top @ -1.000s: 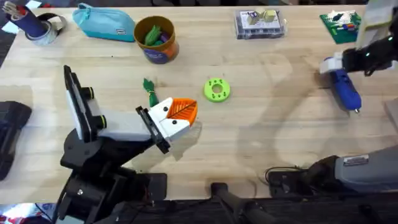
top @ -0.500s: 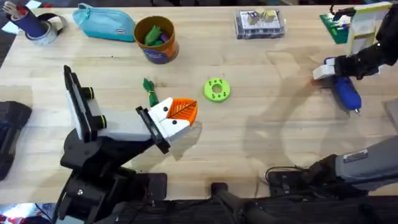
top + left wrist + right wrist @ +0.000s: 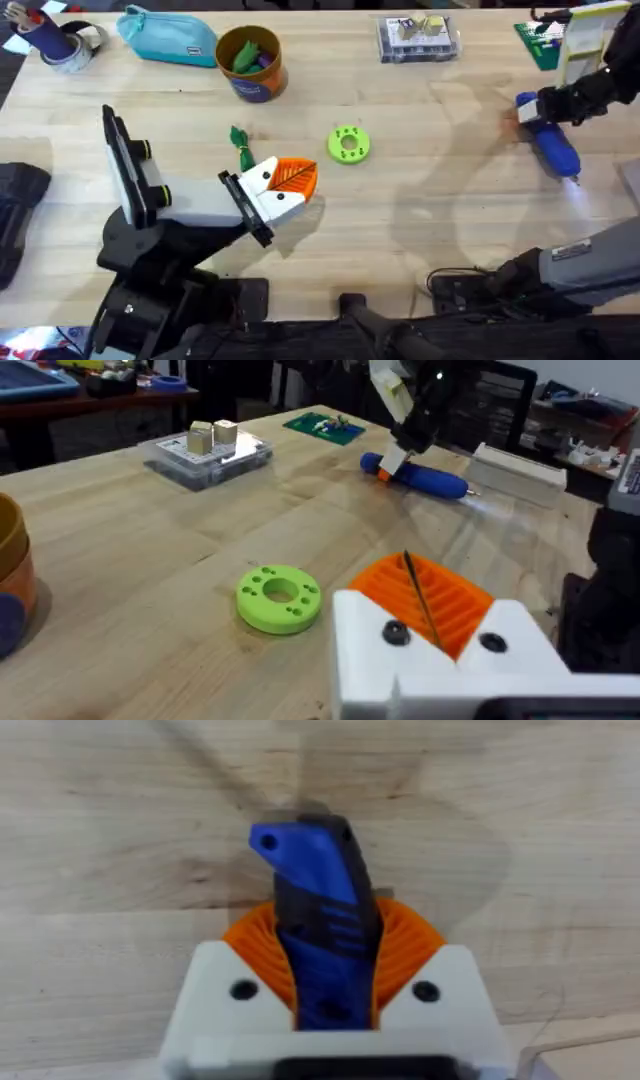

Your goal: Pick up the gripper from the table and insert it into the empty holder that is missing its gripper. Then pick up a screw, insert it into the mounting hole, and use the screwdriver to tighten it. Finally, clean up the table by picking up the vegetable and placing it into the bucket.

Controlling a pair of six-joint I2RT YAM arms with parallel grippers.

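The right gripper clamps the blue screwdriver at the table's right edge. Well left of it: a green disc, the vegetable, the bucket. Left gripper: shut.

White blocky fingers with orange ribbed pads, dark screws, on black arms

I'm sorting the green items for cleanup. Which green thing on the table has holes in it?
The lime-green round disc, lying flat mid-table. The leafy vegetable beside the holder and the green pieces inside the bucket show none.
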